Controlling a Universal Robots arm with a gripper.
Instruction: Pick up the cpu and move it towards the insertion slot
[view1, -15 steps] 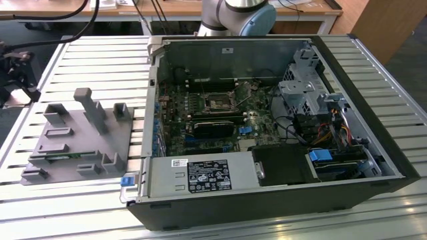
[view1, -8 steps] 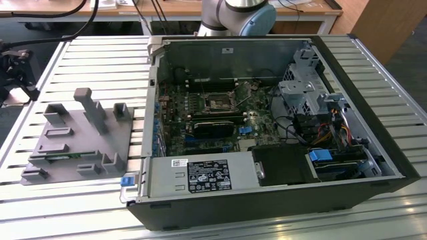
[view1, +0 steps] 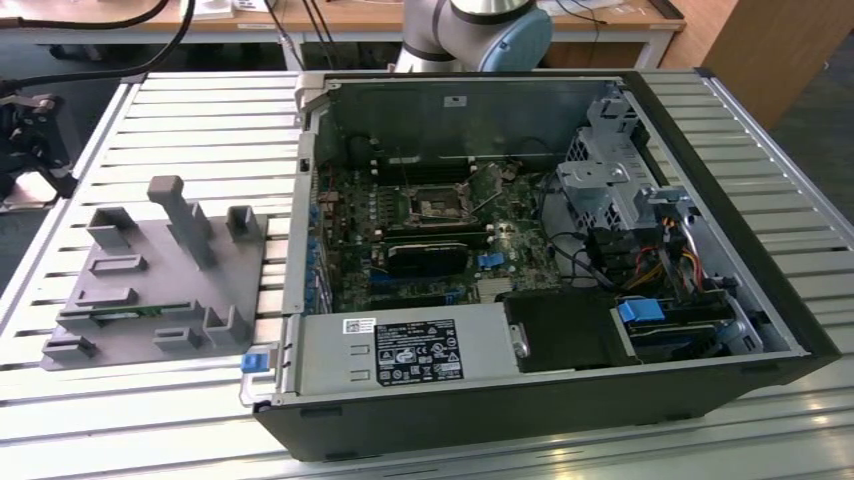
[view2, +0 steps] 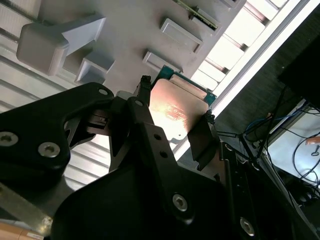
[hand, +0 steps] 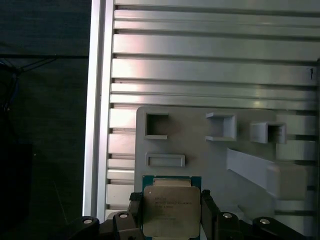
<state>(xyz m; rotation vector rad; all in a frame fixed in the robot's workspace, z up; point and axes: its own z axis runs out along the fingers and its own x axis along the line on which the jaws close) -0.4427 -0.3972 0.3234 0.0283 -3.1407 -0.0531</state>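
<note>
**Gripper closed on the cpu above the grey fixture**

In both wrist views the gripper (hand: 171, 212) (view2: 177, 103) points down at the grey fixture (hand: 200, 145) (view2: 125, 40). The fixture lies on the slatted table (hand: 200, 60). The two black fingers (hand: 206, 214) press against opposite edges of the cpu (hand: 171, 207) (view2: 172, 110), so the chip is clamped between them. Its pale metal top faces the cameras, and a green border shows along one edge. The cpu sits over the fixture's margin, just beside a shallow rectangular recess. It hangs clear of the plastic.

In the exterior view a pale joint of the arm (view1: 478, 28) rises behind the open computer case (view1: 467, 410). The insertion slot (view1: 438, 203) is a dark square in a metal frame on the motherboard (view1: 400, 255) inside that case. The fixture (view1: 147, 280) lies outside the case toward the exterior view's left, well apart from the slot.
</note>
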